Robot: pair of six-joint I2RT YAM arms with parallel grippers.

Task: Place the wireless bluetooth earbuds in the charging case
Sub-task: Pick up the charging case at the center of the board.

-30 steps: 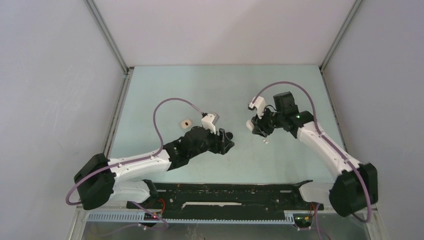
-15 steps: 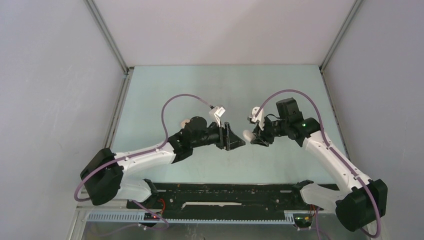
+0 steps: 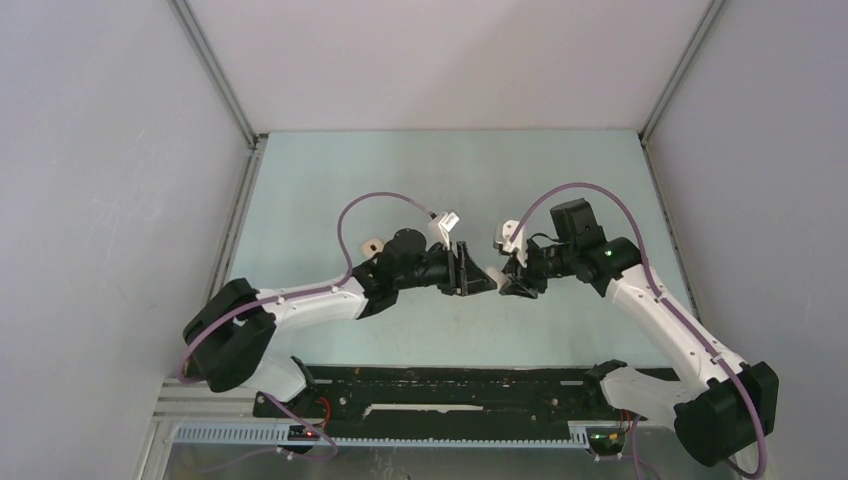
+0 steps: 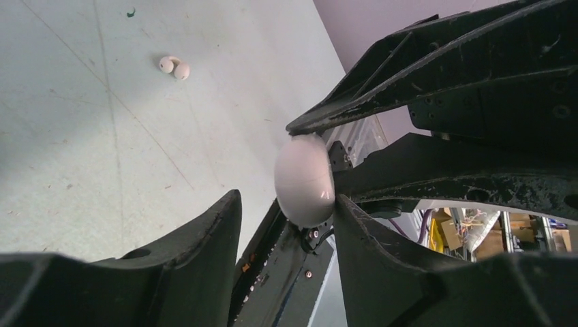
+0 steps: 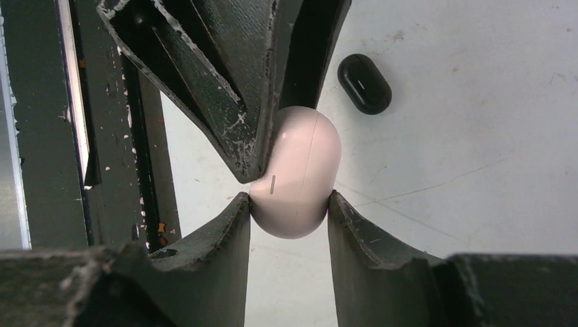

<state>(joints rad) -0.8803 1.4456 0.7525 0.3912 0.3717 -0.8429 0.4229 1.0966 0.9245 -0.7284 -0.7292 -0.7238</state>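
Right gripper (image 5: pixel 290 208) clamps pink case (image 5: pixel 298 174), left gripper (image 4: pixel 286 203) gapes around it; left wrist adds apparent earbuds (image 4: pixel 174 67).

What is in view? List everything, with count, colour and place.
charging case: one, pale pink, in mid-air, clamped in the right tool
second case: one, black, lying on the table
earbuds: two, cream, side by side on the table
unclear item: one, cream, on the table behind the left arm
table: one, pale green
left tool: one, black, jaws open around the pink case's free end
right tool: one, black, shut on the pink case
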